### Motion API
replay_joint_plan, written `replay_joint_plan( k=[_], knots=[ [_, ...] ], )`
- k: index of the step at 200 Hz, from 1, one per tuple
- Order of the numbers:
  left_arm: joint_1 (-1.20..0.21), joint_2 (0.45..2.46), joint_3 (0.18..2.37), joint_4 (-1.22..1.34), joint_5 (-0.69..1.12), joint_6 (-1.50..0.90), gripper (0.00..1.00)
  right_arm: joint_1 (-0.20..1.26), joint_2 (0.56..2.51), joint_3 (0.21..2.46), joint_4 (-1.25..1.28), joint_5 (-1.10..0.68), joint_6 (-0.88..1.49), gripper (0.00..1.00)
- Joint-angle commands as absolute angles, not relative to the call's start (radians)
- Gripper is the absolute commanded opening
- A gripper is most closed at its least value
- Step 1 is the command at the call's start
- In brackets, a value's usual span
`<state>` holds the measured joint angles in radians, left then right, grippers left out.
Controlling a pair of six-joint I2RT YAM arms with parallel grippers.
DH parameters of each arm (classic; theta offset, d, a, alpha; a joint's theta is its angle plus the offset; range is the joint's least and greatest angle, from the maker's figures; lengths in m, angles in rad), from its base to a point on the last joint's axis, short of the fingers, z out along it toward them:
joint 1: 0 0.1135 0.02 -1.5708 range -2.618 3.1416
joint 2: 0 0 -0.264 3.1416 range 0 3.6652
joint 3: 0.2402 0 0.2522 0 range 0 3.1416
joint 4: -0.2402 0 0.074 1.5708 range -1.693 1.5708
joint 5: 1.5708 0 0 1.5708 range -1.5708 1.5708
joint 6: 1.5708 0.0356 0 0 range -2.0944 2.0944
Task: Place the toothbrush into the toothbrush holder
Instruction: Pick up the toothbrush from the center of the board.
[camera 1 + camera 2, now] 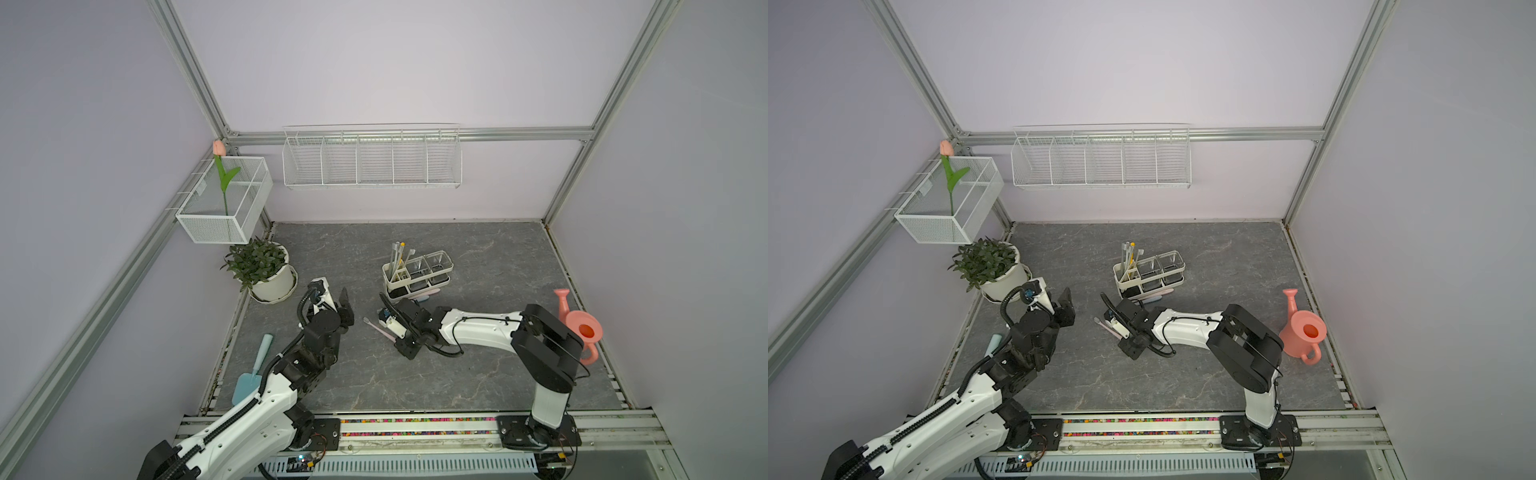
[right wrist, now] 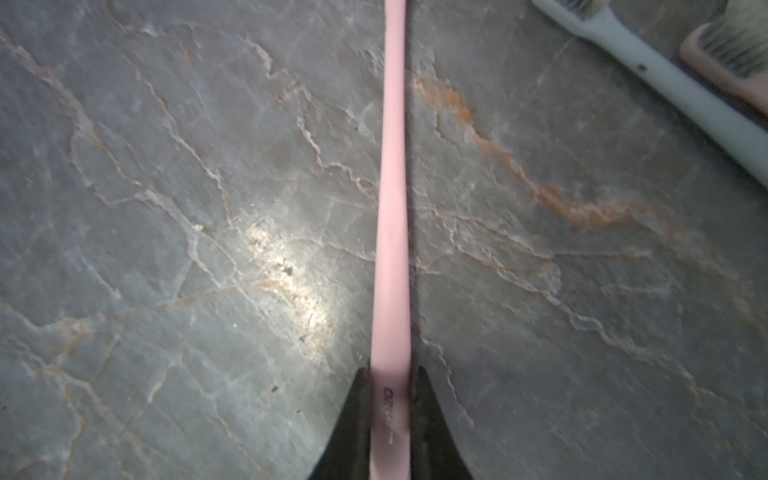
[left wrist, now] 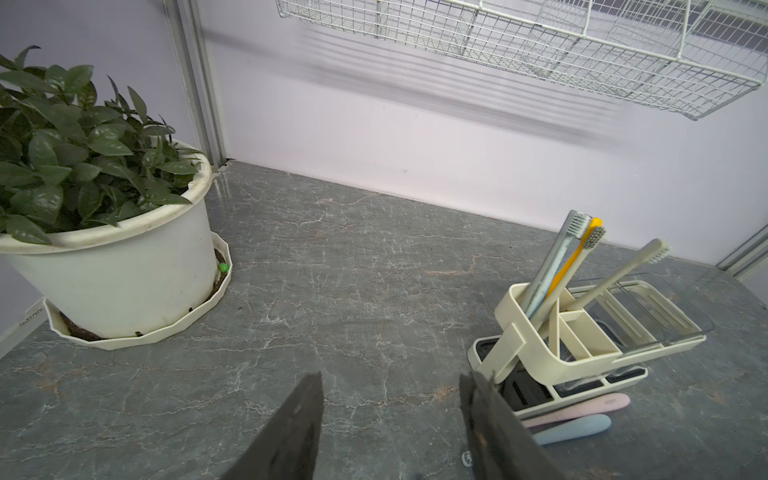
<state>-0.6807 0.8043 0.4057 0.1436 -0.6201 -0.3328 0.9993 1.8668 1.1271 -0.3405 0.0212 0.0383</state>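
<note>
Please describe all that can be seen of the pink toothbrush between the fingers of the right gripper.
The pink toothbrush is long, slim and pale pink, of smooth plastic as it looks, with small dark lettering near the held end. It seems to lie flat on the grey marbled table. The right gripper is shut on its handle, one black finger at each side. Nothing else touches it.

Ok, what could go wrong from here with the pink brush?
The right gripper is shut on the slim pink plastic toothbrush, a long stretch sticking out: it may swivel when lifted. The cream-white oblong toothbrush holder already holds at least four brushes in its divided compartment, so insertion could snag them.
</note>
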Motion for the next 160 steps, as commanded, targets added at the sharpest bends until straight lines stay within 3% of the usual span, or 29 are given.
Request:
replay_joint_plan(
  k=[1, 160],
  knots=[
    [-0.677, 0.819, 0.417, 0.143, -0.608, -0.362, 0.57, 1.005, 1.876, 1.100, -0.386, 0.027, 0.059, 0.07],
    [-0.677, 0.905, 0.454, 0.136, -0.520, -0.353, 0.58, 1.003, 1.599, 0.972, -0.298, 0.135, 0.178, 0.07]
  ],
)
